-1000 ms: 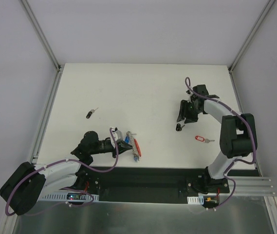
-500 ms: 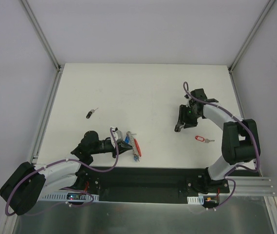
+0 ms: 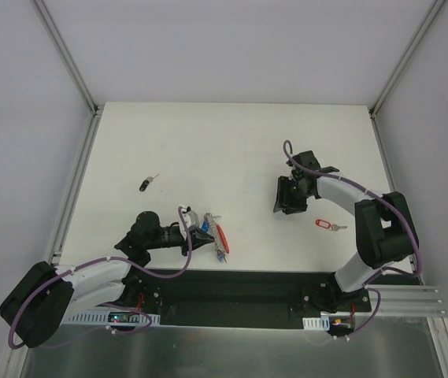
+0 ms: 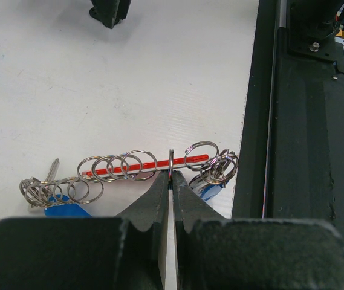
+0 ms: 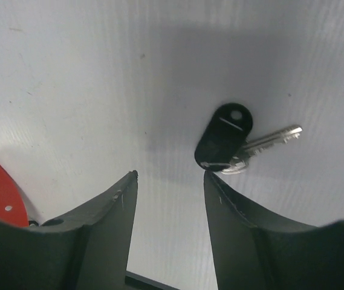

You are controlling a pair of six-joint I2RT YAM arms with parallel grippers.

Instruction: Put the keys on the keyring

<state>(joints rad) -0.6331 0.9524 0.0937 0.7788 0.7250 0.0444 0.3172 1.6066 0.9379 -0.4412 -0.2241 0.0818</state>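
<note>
Early stage: left gripper [image 4: 170, 184] clamped on the keyring [image 4: 136, 173], right gripper [image 5: 170, 181] open just above one loose key [image 5: 223, 138], a second key [image 3: 148, 183] lying well apart to the left; apparently neither yet threaded.

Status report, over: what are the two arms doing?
Left gripper shut on the keyring. Right gripper open beside a black-headed key, not gripping it. Second key lies loose, nothing blocking.

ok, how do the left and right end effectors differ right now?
The left end effector is shut, pinching the keyring; right end effector is open, holding nothing. Left sits near the table's front edge; right hovers farther out over a black-headed key. Only the right is low over it.
</note>
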